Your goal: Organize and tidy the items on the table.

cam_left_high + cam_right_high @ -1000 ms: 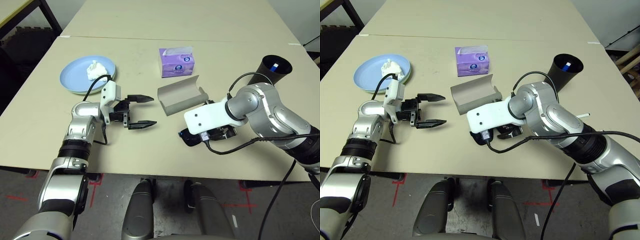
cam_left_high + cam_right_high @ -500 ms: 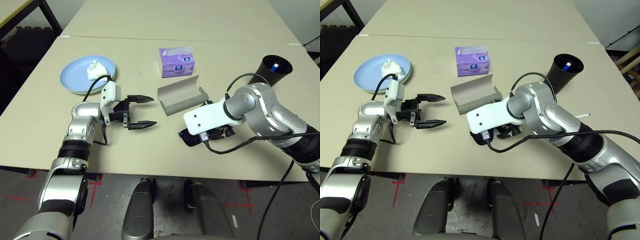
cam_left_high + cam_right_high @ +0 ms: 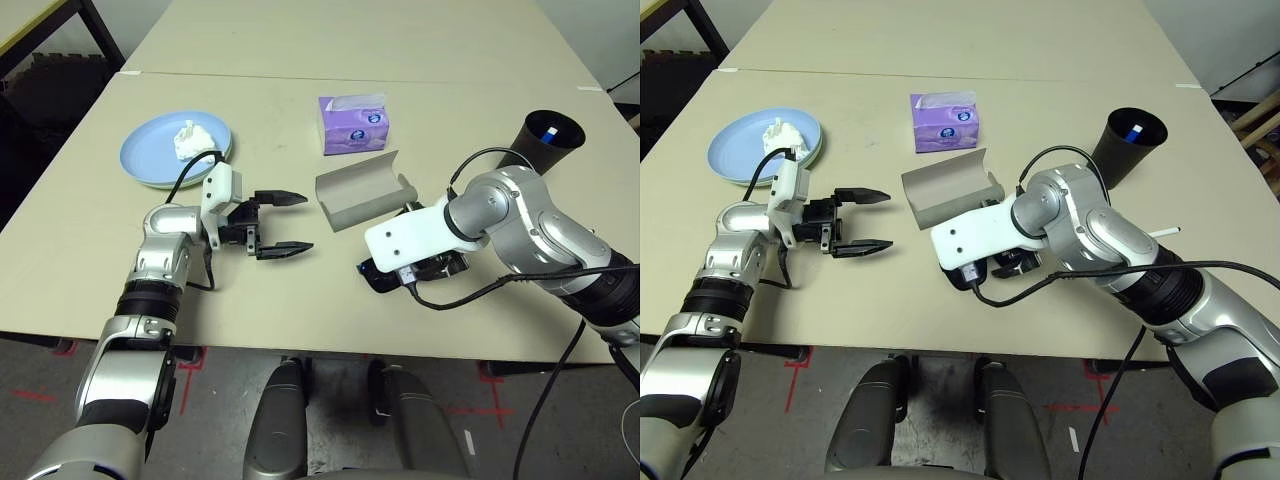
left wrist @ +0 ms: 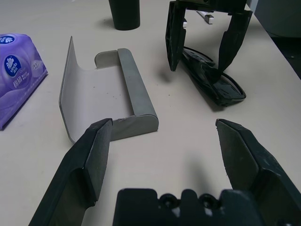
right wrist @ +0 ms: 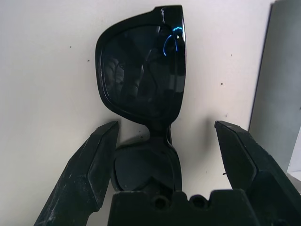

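Right pincer [image 5: 162,136] spread, straddling black sunglasses [image 5: 143,75] on desk [image 3: 300,300]; left pincer [image 3: 283,224] spread, at nine o'clock of grey case [image 3: 362,190].

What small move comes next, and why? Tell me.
Probably lower the right gripper and close its fingers on the sunglasses: they stand open astride the bridge, not yet gripping, and the grey glasses case lies open beside them.
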Motion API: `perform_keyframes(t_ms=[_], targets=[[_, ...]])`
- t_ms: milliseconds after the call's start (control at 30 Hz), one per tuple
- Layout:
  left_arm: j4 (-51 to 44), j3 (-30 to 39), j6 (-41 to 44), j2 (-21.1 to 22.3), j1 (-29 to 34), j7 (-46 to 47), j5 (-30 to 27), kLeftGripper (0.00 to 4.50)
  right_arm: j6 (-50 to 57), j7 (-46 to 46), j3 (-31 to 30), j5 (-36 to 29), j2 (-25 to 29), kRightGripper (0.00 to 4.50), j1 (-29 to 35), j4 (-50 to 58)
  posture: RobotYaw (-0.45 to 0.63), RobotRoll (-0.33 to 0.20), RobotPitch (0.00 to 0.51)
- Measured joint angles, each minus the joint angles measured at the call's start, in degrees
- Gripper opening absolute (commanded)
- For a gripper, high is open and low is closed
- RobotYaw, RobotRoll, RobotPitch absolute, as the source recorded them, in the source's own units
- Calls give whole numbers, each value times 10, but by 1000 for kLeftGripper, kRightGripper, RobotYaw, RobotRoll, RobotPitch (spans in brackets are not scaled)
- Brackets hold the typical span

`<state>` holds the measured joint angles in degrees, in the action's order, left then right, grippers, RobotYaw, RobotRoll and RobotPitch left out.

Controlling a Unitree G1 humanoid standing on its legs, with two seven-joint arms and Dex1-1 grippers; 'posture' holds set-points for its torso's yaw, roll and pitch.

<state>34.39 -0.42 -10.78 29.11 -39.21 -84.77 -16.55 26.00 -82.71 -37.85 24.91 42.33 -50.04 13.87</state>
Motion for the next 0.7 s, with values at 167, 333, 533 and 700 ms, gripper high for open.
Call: perform_keyframes(t_ms=[167,333,533,700], targets=[[0,0,0,0,1,0,0,4500,-5,-6,0,0,0,2390,5,0,210,0,219],[-2,0,0,0,1,4,0,4500,-9,-23,10,-3,3,829,9,8,209,0,221],[-6,0,0,0,2,5,0,4500,-15,-30,18,-3,3,684,8,7,209,0,217],[-6,0,0,0,2,5,0,4500,-26,-41,22,-11,2,589,-6,-5,199,0,215]])
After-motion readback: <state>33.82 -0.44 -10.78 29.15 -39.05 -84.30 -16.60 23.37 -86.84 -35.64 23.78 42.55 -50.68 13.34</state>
